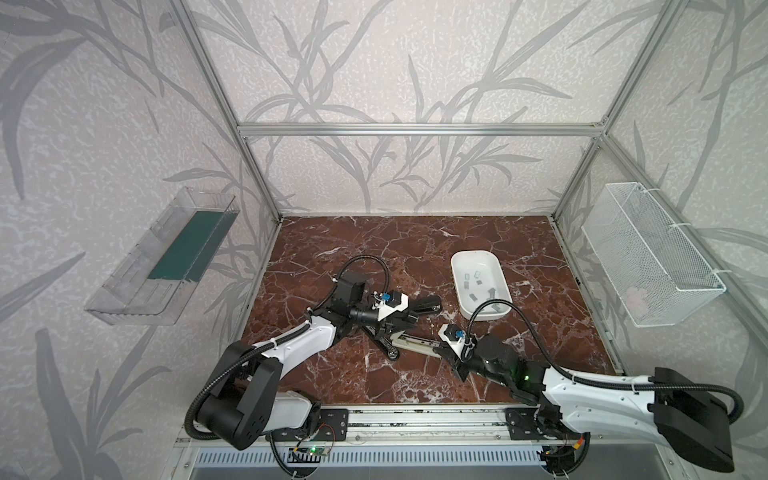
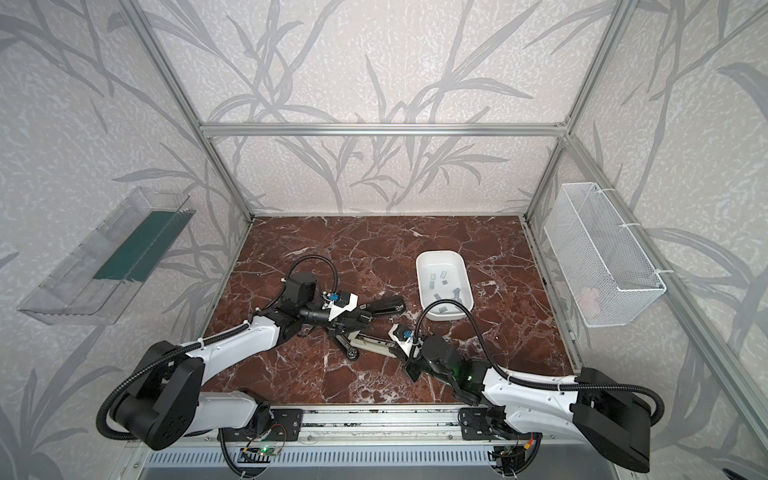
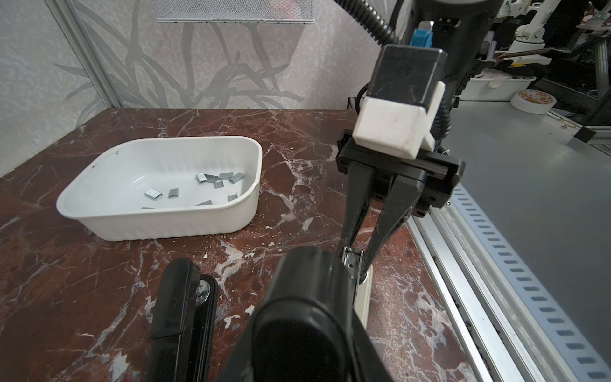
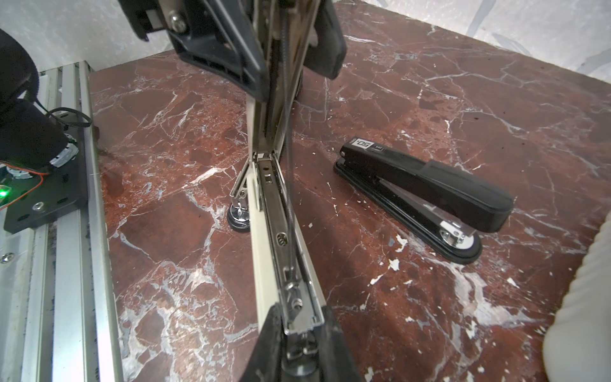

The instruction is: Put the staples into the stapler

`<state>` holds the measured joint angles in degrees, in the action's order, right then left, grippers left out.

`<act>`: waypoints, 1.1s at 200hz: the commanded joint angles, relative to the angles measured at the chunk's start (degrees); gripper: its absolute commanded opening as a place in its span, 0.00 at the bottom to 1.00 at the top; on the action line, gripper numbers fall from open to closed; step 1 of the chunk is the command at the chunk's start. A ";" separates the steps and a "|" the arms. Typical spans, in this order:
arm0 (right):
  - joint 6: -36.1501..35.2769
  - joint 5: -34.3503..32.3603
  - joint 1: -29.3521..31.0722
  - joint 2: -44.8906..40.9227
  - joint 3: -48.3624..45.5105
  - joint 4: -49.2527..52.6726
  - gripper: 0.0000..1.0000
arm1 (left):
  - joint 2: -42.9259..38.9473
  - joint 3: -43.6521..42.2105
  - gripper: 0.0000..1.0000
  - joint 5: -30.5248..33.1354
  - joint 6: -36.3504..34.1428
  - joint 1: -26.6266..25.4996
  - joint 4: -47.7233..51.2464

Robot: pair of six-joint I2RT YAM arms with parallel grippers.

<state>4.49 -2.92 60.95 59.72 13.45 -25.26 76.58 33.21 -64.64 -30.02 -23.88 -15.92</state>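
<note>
The stapler is held opened out above the marble between my two arms, its cream-sided metal magazine bare. My left gripper is shut on the stapler's black top cover, which stands swung up from the hinge and fills the left wrist view. My right gripper is shut on the magazine's front end, also seen in the left wrist view. Several small grey staples lie loose in the white tray behind the right gripper.
A second black stapler lies closed on the marble, just beyond the left gripper and next to the tray. A wire basket hangs on the right wall and a clear shelf on the left. An aluminium rail edges the front.
</note>
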 commanded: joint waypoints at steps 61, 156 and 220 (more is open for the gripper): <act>1.72 -0.65 5.97 5.73 2.21 -1.55 0.00 | 1.57 0.22 0.42 29.59 4.97 2.46 -20.49; 6.15 -11.71 5.03 7.91 1.39 -0.29 0.00 | 10.42 3.62 0.44 45.37 -1.68 2.67 -14.96; 7.39 -11.53 4.01 11.07 0.11 -2.79 0.00 | 11.28 3.08 0.47 44.38 -6.21 9.18 -12.25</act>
<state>11.20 -16.91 64.34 70.32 15.16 -29.08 86.61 35.46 -34.15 -26.39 -21.10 -30.37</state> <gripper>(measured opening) 0.166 0.475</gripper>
